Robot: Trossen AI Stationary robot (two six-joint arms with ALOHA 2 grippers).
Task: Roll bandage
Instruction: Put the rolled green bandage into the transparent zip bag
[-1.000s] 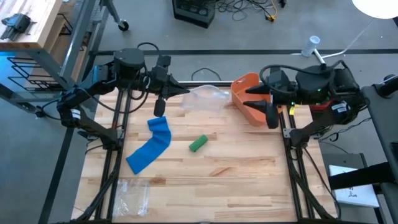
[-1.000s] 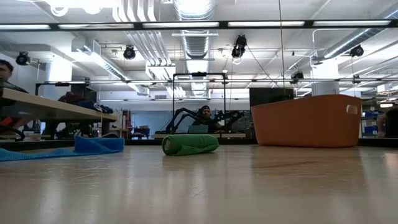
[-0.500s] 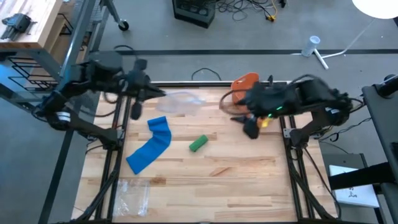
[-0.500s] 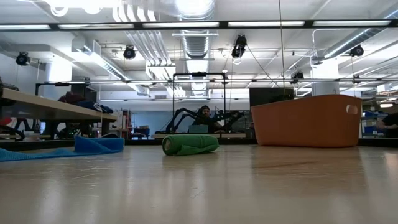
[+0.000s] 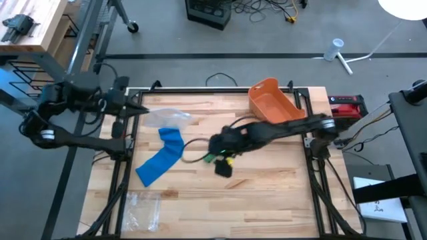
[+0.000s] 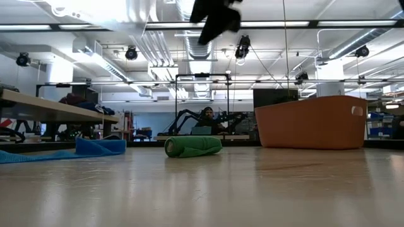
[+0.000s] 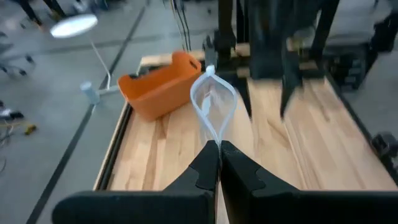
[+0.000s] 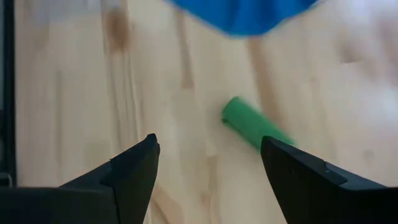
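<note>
1. The right gripper [image 8: 208, 180] hung above the middle of the wooden desk [image 5: 267, 193], jaws spread wide and empty, almost directly over the small green rolled bandage [image 5: 211, 157].
2. The left gripper [image 7: 214, 163] sat at the desk's far left edge, jaws closed on a clear plastic bag [image 7: 212, 104].
3. Risk: a descent off the roll's centre could push the green cylinder sideways, since it would likely roll freely on bare wood.
4. Risk: the bag's loose tail could drag across the flat blue bandage strip [image 5: 160, 162] just beside it.
5. The blue strip lay unrolled and slightly creased, left of centre; the green roll looked tightly wound.
6. An orange plastic bin [image 5: 273, 103] stood at the far right.
</note>
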